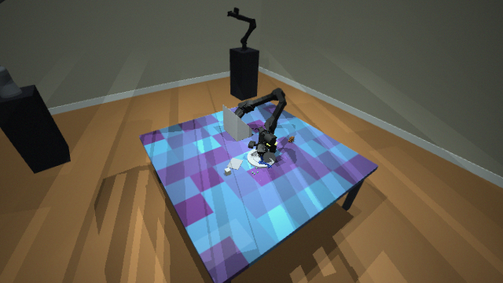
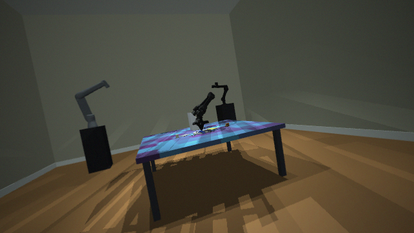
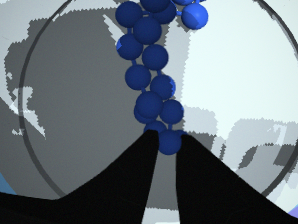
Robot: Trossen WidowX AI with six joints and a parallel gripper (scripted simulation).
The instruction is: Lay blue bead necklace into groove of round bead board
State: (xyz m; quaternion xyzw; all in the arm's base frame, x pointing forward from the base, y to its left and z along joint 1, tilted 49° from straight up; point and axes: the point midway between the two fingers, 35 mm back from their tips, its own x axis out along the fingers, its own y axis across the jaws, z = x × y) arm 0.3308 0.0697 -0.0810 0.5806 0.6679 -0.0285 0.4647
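The blue bead necklace (image 3: 147, 30) (image 1: 269, 166) is bunched in a narrow double strand that runs from the fingertips to the top edge of the wrist view. My gripper (image 3: 167, 142) (image 2: 201, 130) is shut on the near end of the strand, with one bead at the tips. It is low over the round white bead board (image 3: 235, 65) (image 1: 253, 161). The board's groove shows as a thin dark ring around the strand in the wrist view. The strand crosses the inside of the ring. The far end of the necklace is out of the wrist view, and the arm hides part of the board in the top view.
An upright grey panel (image 1: 236, 126) stands behind the board. A flat white square (image 1: 235, 163) and a small pale cube (image 1: 227, 170) lie to the left of the board, in the top view. Tiny pale bits (image 1: 255, 172) lie in front. A small orange-brown object (image 1: 291, 139) (image 2: 227, 124) lies to the right.
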